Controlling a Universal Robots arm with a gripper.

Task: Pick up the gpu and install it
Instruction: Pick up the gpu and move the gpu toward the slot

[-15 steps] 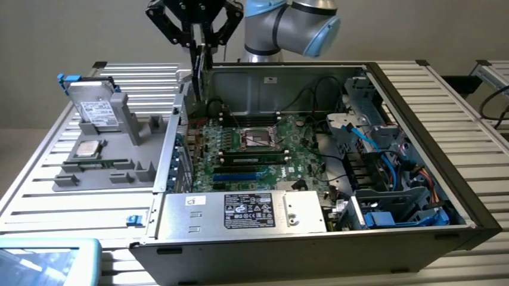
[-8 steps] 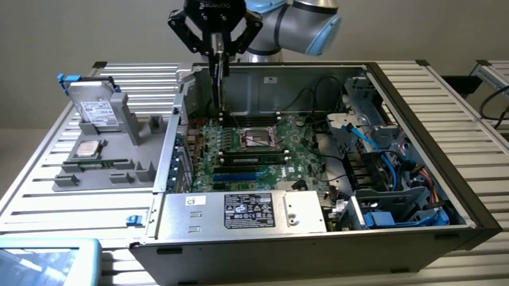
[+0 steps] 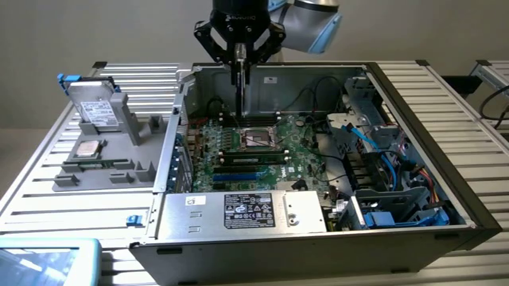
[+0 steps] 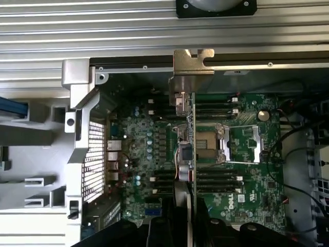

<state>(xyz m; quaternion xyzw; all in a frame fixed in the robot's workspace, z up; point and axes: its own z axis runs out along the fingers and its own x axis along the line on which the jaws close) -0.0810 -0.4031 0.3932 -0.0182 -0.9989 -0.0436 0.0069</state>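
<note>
Open PC case on slatted worktop, motherboard inside, power supply up front. Grey tray at exterior view's left holds upright hard drive. Wrist view gets gpu edge-on, metal bracket near case's rear wall, card crossing CPU socket. Fingers clamped on gpu's two faces, card hanging straight down below them over motherboard.

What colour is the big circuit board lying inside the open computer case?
Green, seen best in the wrist view: the motherboard beneath the held gpu.
</note>
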